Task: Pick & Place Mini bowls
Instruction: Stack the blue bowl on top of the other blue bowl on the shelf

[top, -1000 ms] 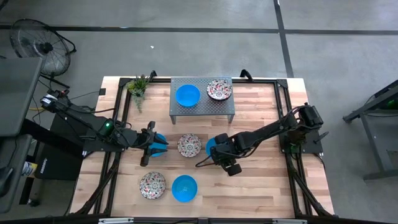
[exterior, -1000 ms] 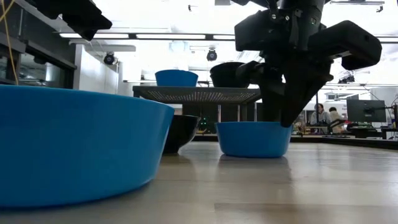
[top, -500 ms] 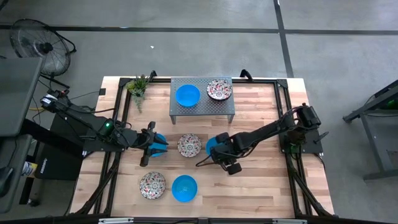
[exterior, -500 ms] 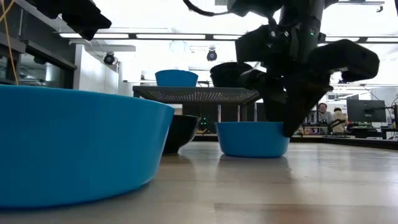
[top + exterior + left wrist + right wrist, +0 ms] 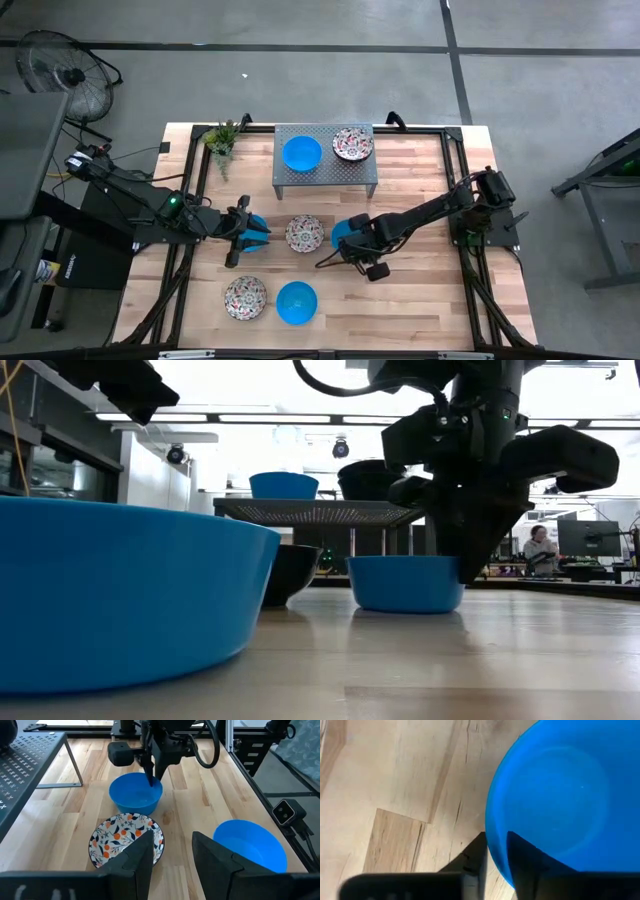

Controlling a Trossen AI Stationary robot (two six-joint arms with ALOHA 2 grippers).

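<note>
Spanning most of the scene, the wooden tabletop (image 5: 420, 300) carries a grey perforated shelf (image 5: 326, 172) at its far edge, with one blue bowl (image 5: 301, 153) and one floral bowl (image 5: 352, 143) on top. Just in front of the shelf sits a second floral bowl (image 5: 304, 233). Beside it, the right pincer (image 5: 345, 240) is clamped on the rim of a blue mini bowl (image 5: 136, 794). The left pincer (image 5: 252, 232), opposite that floral bowl, has its fingers apart in the air, well above another blue bowl.

The high view looked straight down on the whole table (image 5: 420, 300). The low view sat at tabletop height, facing the room. Both wrist views shared the blue bowl (image 5: 136, 794) at the right gripper (image 5: 496, 865), that arm's own view closest.
</note>
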